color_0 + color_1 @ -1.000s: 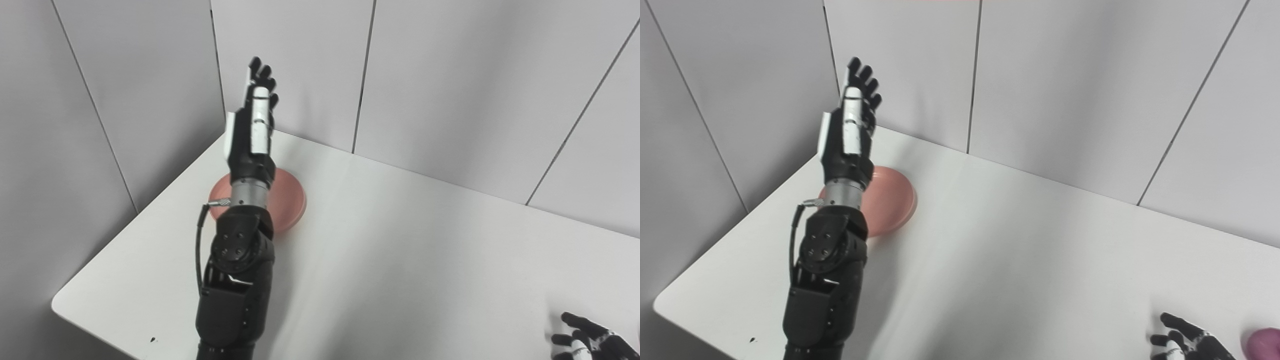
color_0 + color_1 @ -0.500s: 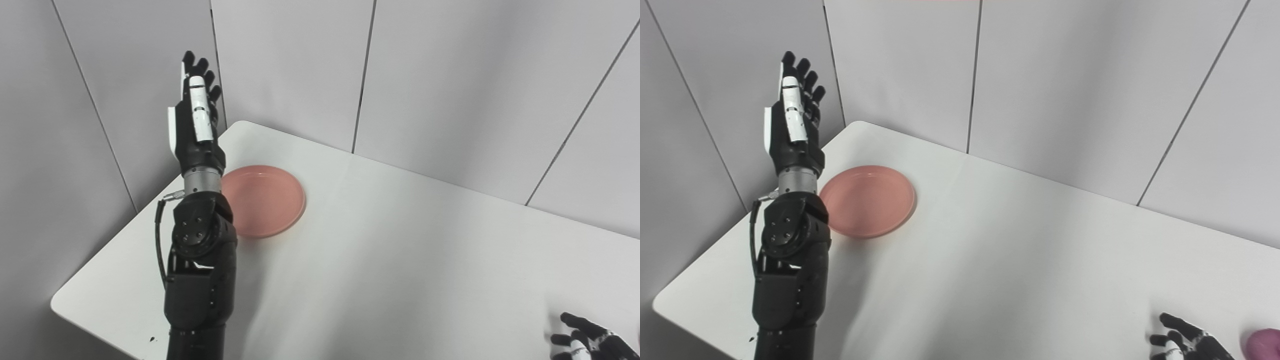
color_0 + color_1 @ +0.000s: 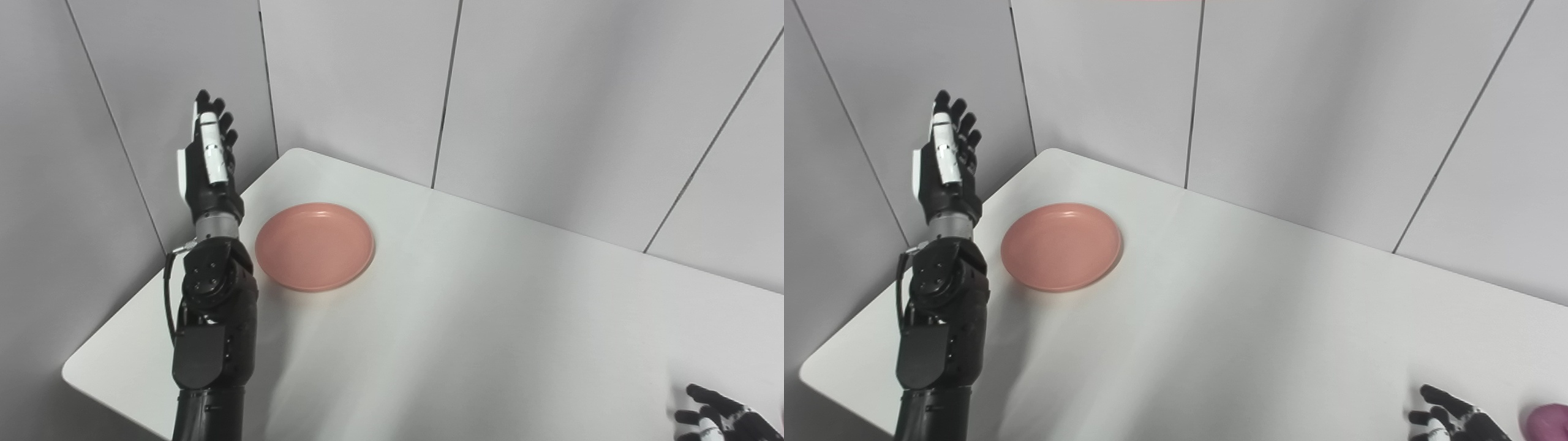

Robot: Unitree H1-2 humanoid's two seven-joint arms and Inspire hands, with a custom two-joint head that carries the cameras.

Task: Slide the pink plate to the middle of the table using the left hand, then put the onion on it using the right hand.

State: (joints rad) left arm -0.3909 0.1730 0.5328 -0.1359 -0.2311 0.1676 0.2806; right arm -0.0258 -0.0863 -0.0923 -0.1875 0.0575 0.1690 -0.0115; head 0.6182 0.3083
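The pink plate [image 3: 314,247] sits flat near the far left corner of the white counter [image 3: 490,318], well short of the middle; it is a shallow round dish with a low raised rim and a smooth matte face, judged light, rigid and apt to glide on the slick top, so a flat push against its left rim should move it better than a pinch. The left hand [image 3: 208,160] hangs raised beside the plate, fingers straight and apart, holding nothing. The right hand [image 3: 1454,416] rests at the near right edge, fingers spread and empty, just beside the purple onion [image 3: 1546,421], which looks round, firm and prone to rolling.
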